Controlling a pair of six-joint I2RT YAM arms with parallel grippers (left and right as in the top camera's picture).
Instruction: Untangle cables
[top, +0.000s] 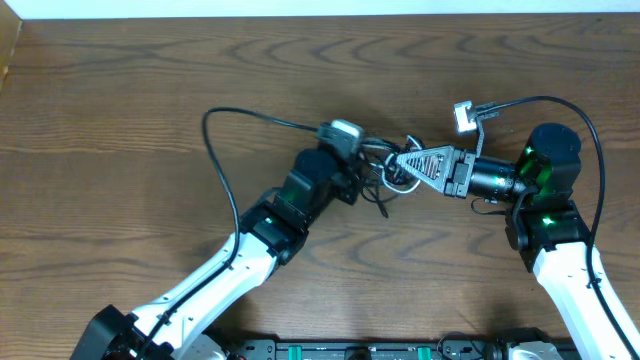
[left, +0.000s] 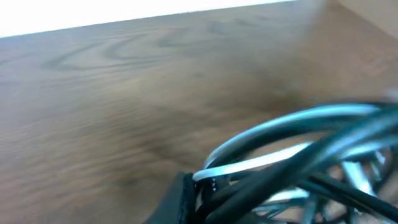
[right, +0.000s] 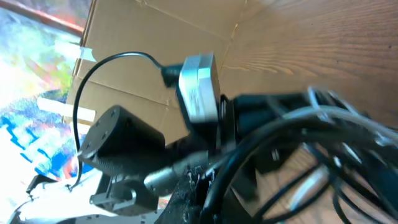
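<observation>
The cables (top: 385, 172) sit bunched in one knot a little right of the table's (top: 150, 90) centre, loops piled on each other, with one black strand trailing toward the table's near edge. In the left wrist view the knot (left: 298, 162) fills the lower right corner, blurred and very close. A white cable (left: 249, 165) threads through the darker ones, and which strand crosses over which cannot be made out. The left gripper (top: 362, 172) comes in from the table's near left corner and is clenched on the knot's left side. Only a dark sliver of one finger (left: 180, 199) shows at the bottom edge of its own camera's view. The right gripper (top: 402, 160) reaches in from the table's right side, its tapered jaws pinched on the strands. In its wrist view the cords (right: 298, 143) arc out of the bottom of the picture, and the plug ends are lost in blur. Behind them stands the left arm's grey camera housing (right: 198, 87). Beyond the table's edge there is cardboard (right: 155, 37), cut off by the frame.
</observation>
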